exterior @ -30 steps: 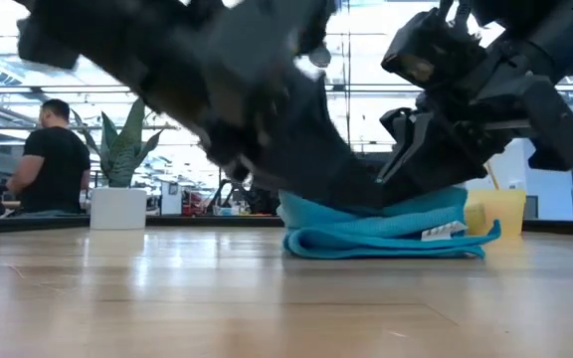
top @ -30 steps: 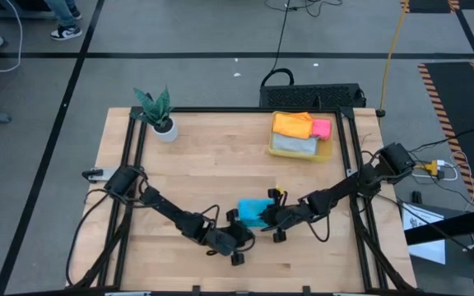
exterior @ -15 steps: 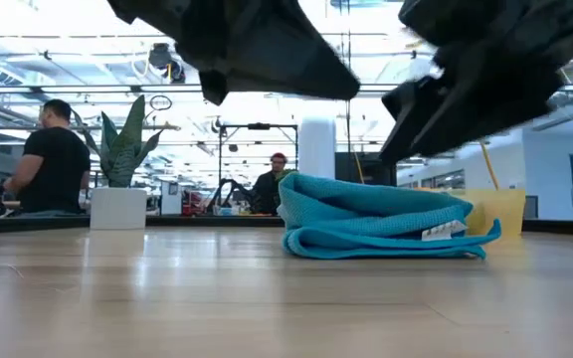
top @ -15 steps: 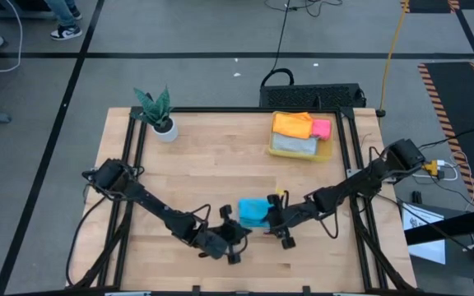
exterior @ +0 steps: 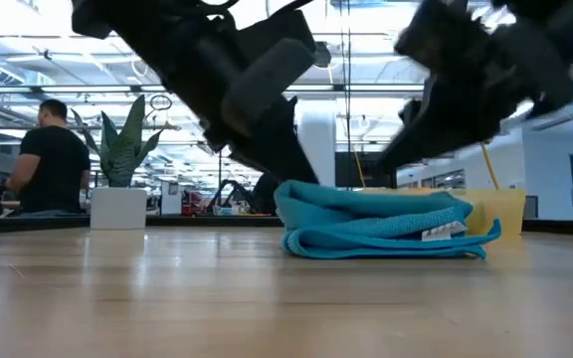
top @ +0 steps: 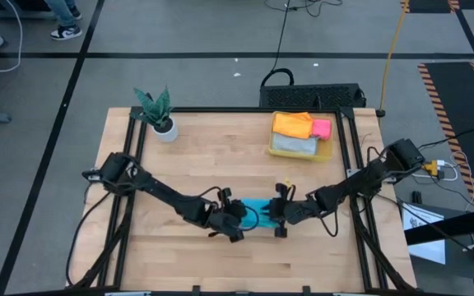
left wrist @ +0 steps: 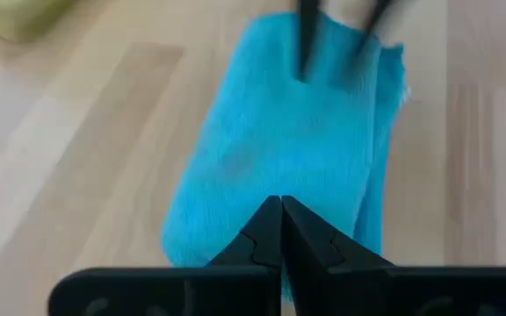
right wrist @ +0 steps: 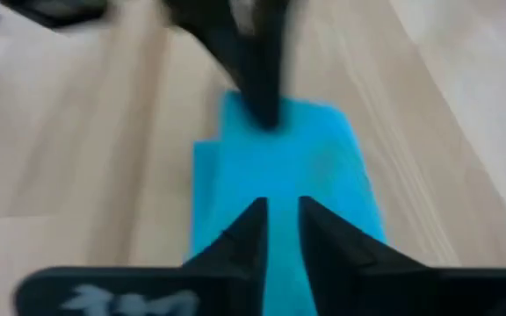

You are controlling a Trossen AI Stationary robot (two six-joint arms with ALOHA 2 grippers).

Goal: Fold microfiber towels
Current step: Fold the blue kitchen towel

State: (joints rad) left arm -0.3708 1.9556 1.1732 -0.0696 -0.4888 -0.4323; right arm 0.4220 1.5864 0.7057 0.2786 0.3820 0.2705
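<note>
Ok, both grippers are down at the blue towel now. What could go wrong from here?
The left gripper is shut and the right gripper only slightly apart, facing each other across the folded blue towel; they could collide. The fold looks loose and puffy in the low view, so a nudge or snag may undo it. A drag could also slide the towel along the table rather than flatten it.

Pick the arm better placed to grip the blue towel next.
Probably right. The right gripper sits at the blue towel with its fingers slightly apart, while the left gripper, equally close, is shut and would have to open first.
</note>
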